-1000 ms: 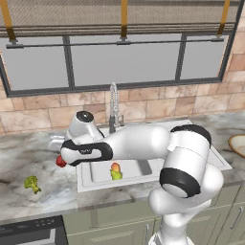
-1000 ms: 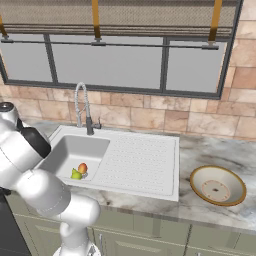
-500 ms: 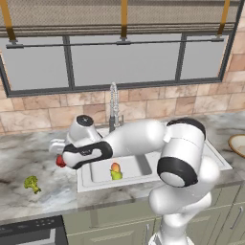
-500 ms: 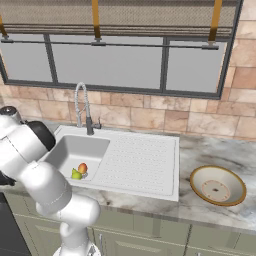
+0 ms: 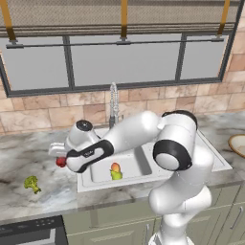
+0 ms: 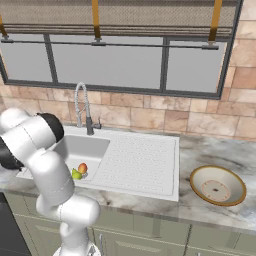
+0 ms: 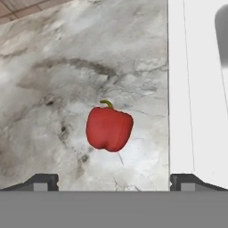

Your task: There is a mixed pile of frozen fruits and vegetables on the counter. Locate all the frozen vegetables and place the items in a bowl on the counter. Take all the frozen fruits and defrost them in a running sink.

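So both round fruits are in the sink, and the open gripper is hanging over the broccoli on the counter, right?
Not the broccoli. The hand view shows the open gripper over the red pepper on the counter. Both fruits are in the sink.

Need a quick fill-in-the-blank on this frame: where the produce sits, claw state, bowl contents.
1. The two fruits lie in the ____.
2. The claw hangs above the red pepper with its jaws ____.
3. The broccoli lies on the ____, left of the sink.
4. The bowl holds ____ produce.

Missing words: sink; open; counter; no
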